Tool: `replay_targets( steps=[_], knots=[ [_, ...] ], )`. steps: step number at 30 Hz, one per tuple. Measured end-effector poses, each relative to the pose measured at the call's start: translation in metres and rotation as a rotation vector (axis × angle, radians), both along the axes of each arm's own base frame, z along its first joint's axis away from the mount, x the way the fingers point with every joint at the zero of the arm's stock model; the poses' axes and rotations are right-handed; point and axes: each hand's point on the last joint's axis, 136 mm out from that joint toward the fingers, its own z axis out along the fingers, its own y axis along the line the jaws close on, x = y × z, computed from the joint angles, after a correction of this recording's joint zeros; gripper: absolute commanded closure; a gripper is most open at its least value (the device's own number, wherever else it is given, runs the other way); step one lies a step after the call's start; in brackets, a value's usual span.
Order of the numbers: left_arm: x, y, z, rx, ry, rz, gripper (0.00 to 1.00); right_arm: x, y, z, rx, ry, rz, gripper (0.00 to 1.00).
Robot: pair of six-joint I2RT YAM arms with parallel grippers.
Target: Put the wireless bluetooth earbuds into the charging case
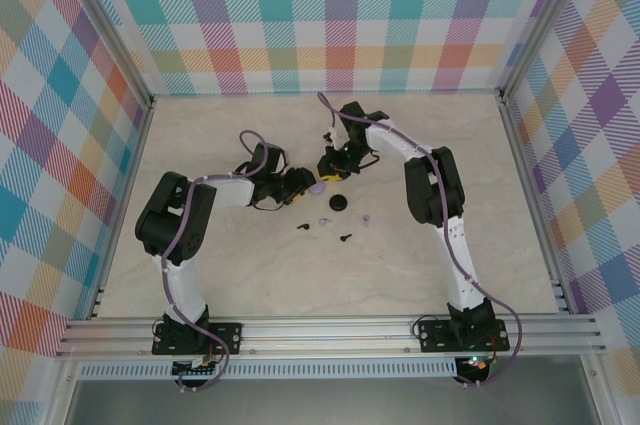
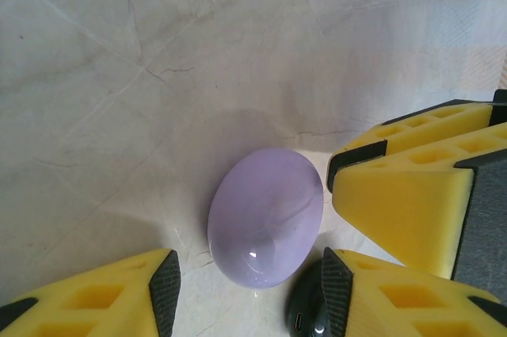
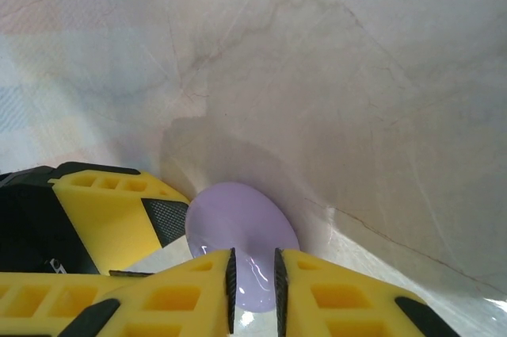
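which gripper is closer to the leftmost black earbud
Left. The left gripper sits just beyond the black earbud, almost straight behind it; the right gripper is farther back and off to its right.

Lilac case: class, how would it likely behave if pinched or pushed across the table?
The lilac case looks glossy, with a bright highlight, so it may slip under a pinch. Its low, domed oval shape suggests it would slide or spin when nudged, not tip. It looks like a rigid shell.
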Motion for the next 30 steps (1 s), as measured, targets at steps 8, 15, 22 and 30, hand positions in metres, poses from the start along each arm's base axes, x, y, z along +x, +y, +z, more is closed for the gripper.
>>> replay_targets(
  steps=[8,15,22,30],
  knots=[
    [0.0003,-0.0022,-0.0022,-0.006,0.005,0.005,0.52,-0.0034,-0.0013,-0.0051,-0.004,0.016,-0.003,0.8],
    [0.0004,-0.0022,-0.0036,-0.007,0.01,0.008,0.55,-0.0069,0.0006,-0.0088,0.022,0.043,-0.01,0.8],
    [0.0017,-0.0029,-0.0048,-0.016,0.016,0.017,0.58,-0.0084,0.002,-0.0096,0.053,0.059,-0.011,0.8],
    [0.0033,-0.0035,-0.0066,-0.027,0.024,0.028,0.62,-0.0077,0.0019,-0.0096,0.064,0.06,-0.012,0.8]
  ],
)
